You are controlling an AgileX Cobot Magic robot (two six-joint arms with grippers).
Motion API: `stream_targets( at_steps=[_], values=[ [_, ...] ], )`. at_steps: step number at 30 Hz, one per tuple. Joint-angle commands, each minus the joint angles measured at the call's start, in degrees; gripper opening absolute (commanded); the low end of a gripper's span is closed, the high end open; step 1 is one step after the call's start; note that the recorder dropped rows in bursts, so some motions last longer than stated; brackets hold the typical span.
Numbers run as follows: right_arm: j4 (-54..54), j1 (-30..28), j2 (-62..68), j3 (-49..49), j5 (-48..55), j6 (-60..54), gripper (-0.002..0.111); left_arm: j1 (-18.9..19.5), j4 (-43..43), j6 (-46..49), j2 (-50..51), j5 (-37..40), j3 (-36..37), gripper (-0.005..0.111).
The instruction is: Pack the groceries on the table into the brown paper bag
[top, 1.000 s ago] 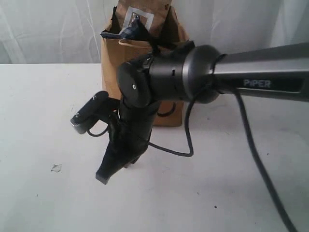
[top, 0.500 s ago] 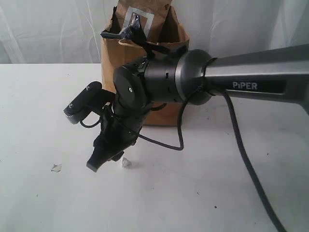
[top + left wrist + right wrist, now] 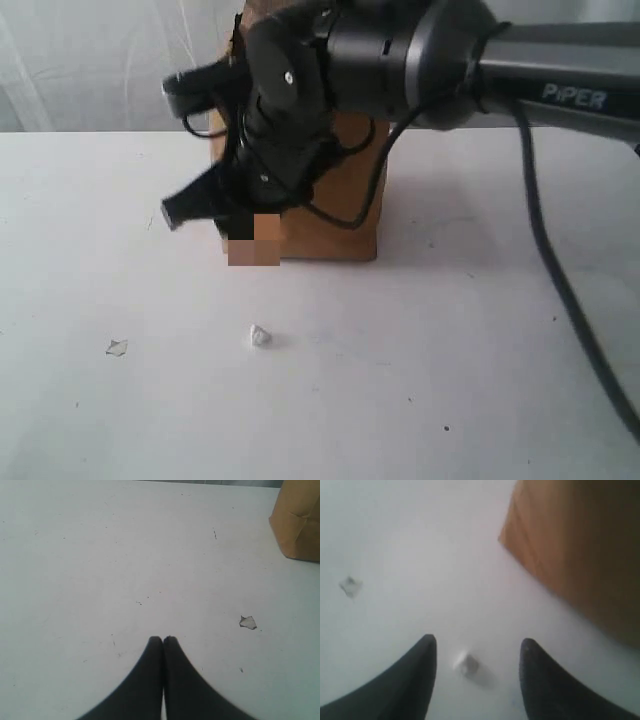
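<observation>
The brown paper bag [image 3: 335, 215] stands at the back of the white table [image 3: 450, 330], mostly hidden by my right arm. My right gripper [image 3: 185, 210] hangs in the air in front of the bag's left side. In the right wrist view this gripper [image 3: 477, 642] is open and empty, with the bag [image 3: 580, 545] beside it. My left gripper [image 3: 163, 639] is shut on nothing, high over bare tabletop, with a bag corner [image 3: 300, 525] far off. None of the groceries show on the table, and the bag's mouth is hidden behind the arm.
A small white crumpled scrap [image 3: 260, 336] lies on the table in front of the bag and shows below the right fingers as a scrap [image 3: 466, 664]. A flat grey chip [image 3: 117, 347] lies further left. The right arm's cable [image 3: 560, 290] trails down on the right.
My right arm has risen from just above the table and swung up in front of the bag. The small white scrap it was covering now lies in the open.
</observation>
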Motion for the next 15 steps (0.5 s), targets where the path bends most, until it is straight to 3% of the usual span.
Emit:
stream_targets(
  at_steps=[1,6,15],
  values=[
    [6.2,0.4,4.8,0.0,8.0,-8.3,0.049,0.1,0.2,-0.1,-0.3,0.1,0.2,0.0],
    [10.4,1.4,9.1,0.0,2.3,-10.9,0.049,0.1,0.2,-0.1,-0.3,0.1,0.2,0.0],
    [9.3,1.4,12.1,0.1,3.5,-10.9,0.043,0.1,0.2,-0.1,-0.3,0.1,0.2,0.0]
  ],
)
